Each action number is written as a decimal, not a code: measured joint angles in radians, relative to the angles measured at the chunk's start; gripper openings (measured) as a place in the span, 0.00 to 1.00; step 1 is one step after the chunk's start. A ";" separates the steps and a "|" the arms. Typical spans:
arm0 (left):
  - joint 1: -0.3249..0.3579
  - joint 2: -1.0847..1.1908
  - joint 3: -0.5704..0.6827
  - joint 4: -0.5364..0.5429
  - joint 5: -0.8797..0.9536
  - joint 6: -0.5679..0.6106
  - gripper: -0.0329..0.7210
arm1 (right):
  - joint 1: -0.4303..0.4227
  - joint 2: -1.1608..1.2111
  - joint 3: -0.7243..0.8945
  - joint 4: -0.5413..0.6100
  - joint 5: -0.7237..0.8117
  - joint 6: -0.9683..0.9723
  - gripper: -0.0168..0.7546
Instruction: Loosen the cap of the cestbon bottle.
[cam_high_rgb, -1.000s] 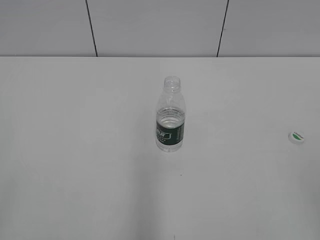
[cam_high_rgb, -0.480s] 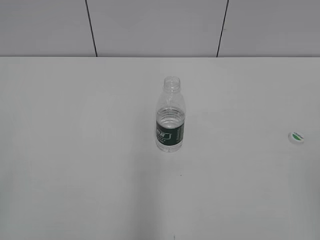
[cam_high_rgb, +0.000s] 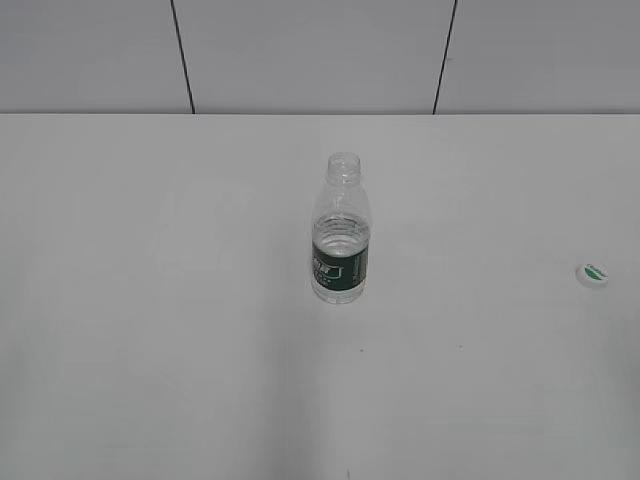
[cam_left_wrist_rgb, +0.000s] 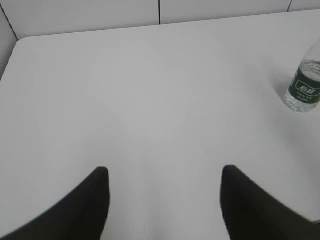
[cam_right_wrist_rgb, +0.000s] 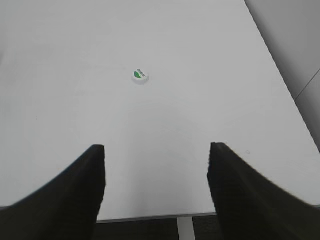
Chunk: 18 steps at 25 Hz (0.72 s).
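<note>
The cestbon bottle (cam_high_rgb: 341, 232) stands upright in the middle of the white table, its neck open with no cap on it. It also shows at the right edge of the left wrist view (cam_left_wrist_rgb: 304, 86). The cap (cam_high_rgb: 592, 273) lies on the table far to the right, green leaf mark up, and shows in the right wrist view (cam_right_wrist_rgb: 140, 76). My left gripper (cam_left_wrist_rgb: 164, 172) is open and empty, well to the left of the bottle. My right gripper (cam_right_wrist_rgb: 156, 150) is open and empty, over the table's front edge, short of the cap. Neither gripper shows in the exterior view.
The white table (cam_high_rgb: 150, 300) ends at a panelled wall (cam_high_rgb: 300, 50) at the back. The right wrist view shows the table's front edge (cam_right_wrist_rgb: 150, 218) and its right edge (cam_right_wrist_rgb: 280, 80) with a grey panelled wall beyond.
</note>
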 joint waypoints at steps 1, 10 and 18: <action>0.000 0.000 0.000 0.000 0.000 0.000 0.61 | 0.000 0.000 0.000 0.000 0.000 0.000 0.67; 0.000 0.000 0.000 0.000 0.000 0.001 0.61 | 0.000 0.000 0.000 0.035 -0.003 0.020 0.67; 0.000 0.000 0.000 0.001 -0.003 0.001 0.61 | 0.000 -0.001 0.000 0.043 -0.004 0.032 0.67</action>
